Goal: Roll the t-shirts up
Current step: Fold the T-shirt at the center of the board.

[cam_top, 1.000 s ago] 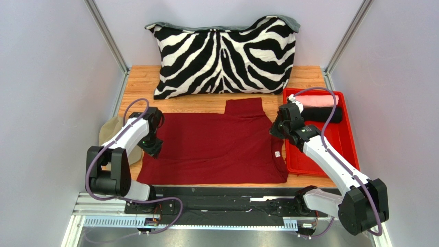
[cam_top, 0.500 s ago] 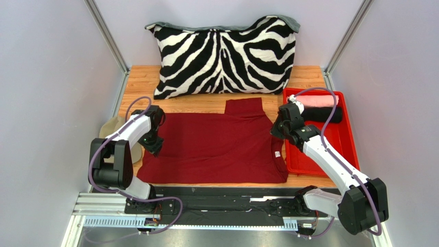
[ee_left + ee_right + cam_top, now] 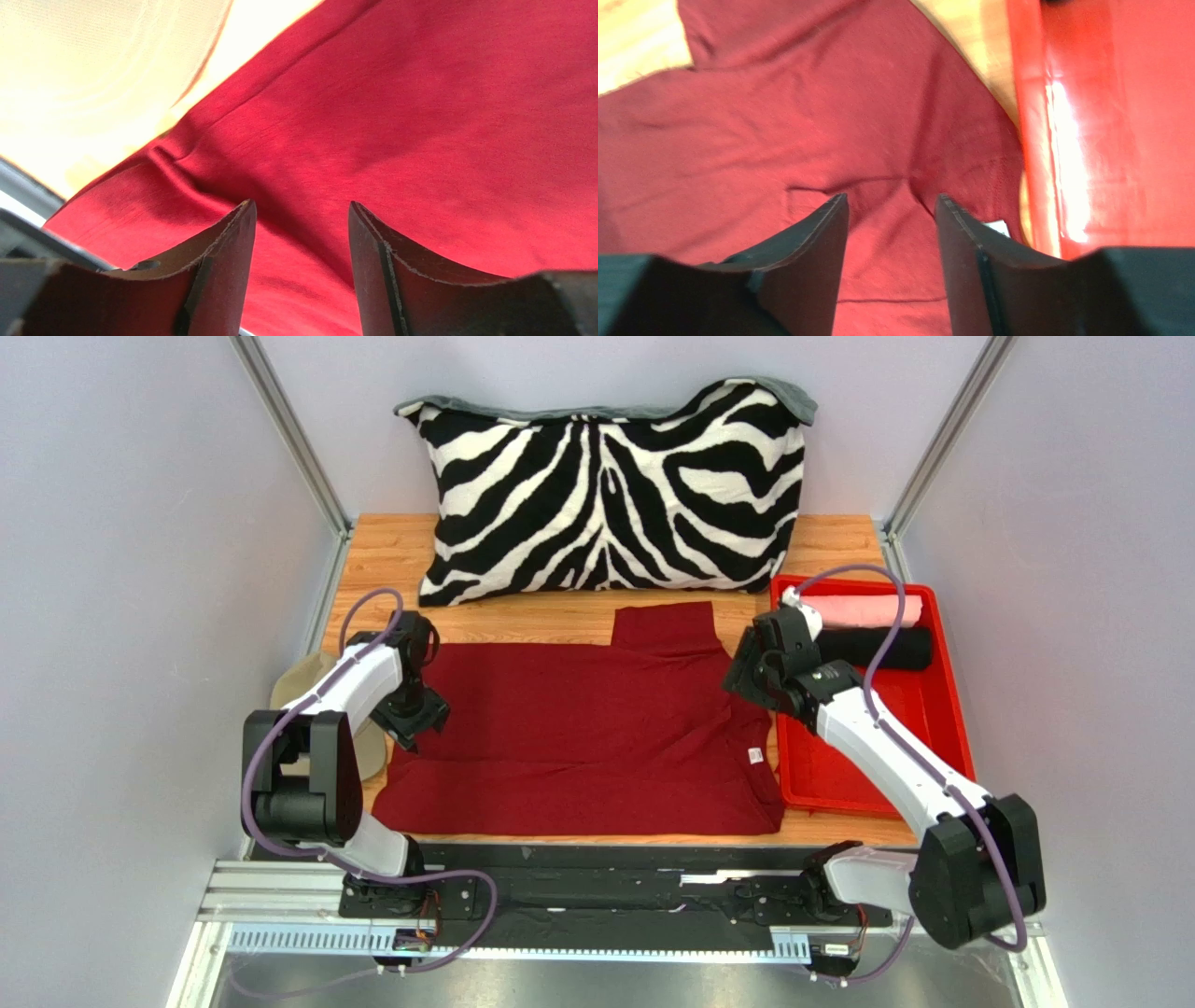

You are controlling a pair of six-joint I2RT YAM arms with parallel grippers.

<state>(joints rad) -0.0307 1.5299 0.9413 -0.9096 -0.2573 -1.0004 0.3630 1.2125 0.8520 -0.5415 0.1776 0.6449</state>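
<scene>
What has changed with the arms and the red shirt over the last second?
The left fingers and right fingers opened, nothing between them now, and the left ones shifted slightly toward the pillow along the red shirt's side edge. Shirt, pillow, tray and its two rolled shirts stayed put.

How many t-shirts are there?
3. A dark red t-shirt lies spread flat on the table. A pink t-shirt, rolled up, sits at the far end of the red tray. A black t-shirt, also rolled, lies just in front of it. I see no others.
</scene>
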